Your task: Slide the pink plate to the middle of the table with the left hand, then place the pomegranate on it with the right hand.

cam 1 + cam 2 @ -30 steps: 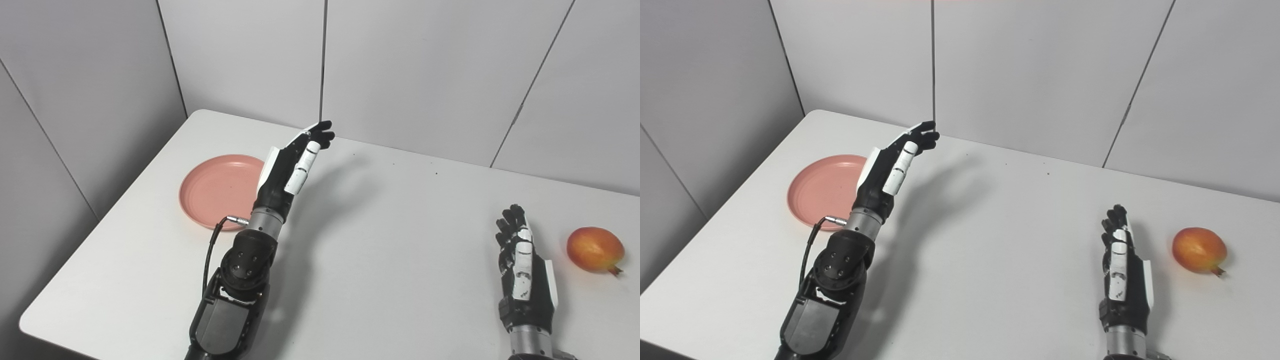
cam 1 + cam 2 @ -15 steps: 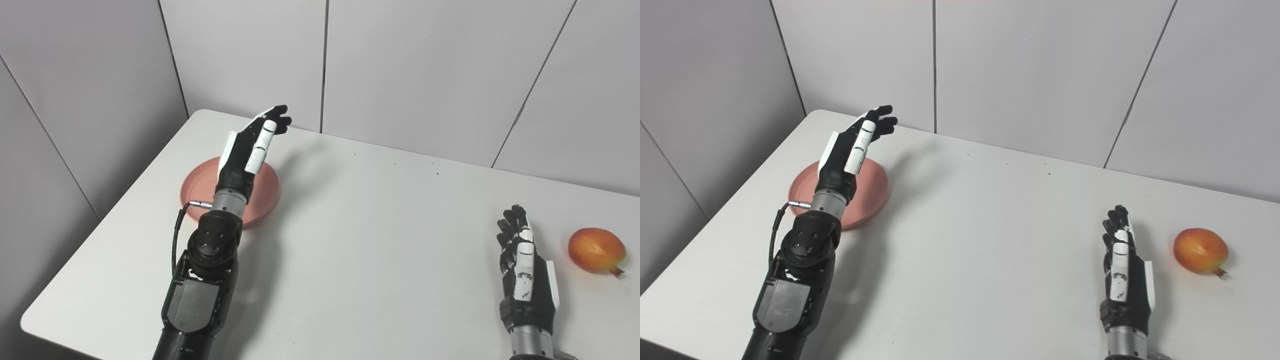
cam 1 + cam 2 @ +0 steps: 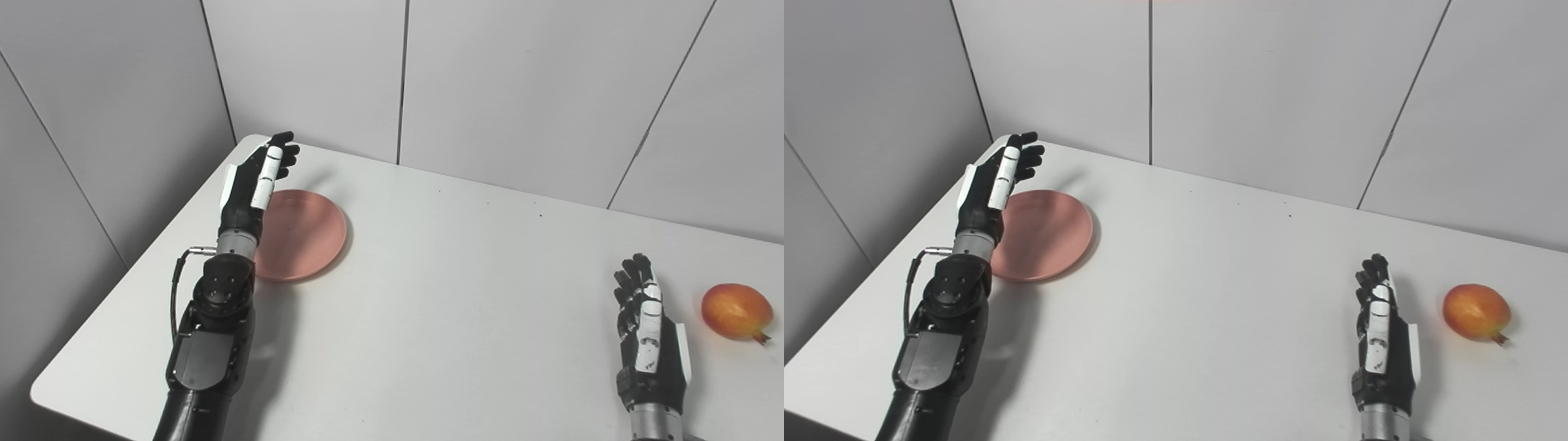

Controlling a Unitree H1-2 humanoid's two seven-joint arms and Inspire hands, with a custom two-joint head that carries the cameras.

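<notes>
The pink plate (image 3: 303,236) lies flat on the white table (image 3: 441,294) at its left side. My left hand (image 3: 254,184) is raised above the plate's left rim, open, fingers stretched toward the far left corner, holding nothing. It covers the plate's left edge. The pomegranate (image 3: 735,311), orange-red with its crown pointing right, rests at the table's right side. My right hand (image 3: 646,331) stands open just left of the fruit, a small gap between them, fingers pointing away from me.
Grey wall panels close the table's far side and left side. The table's left edge (image 3: 141,269) runs close beside my left forearm (image 3: 211,331). Bare tabletop stretches between the plate and the right hand.
My left arm has swung left, from right of the plate across it to its left rim. The plate and pomegranate lie where they were; the view shifted slightly. The right hand stayed put.
</notes>
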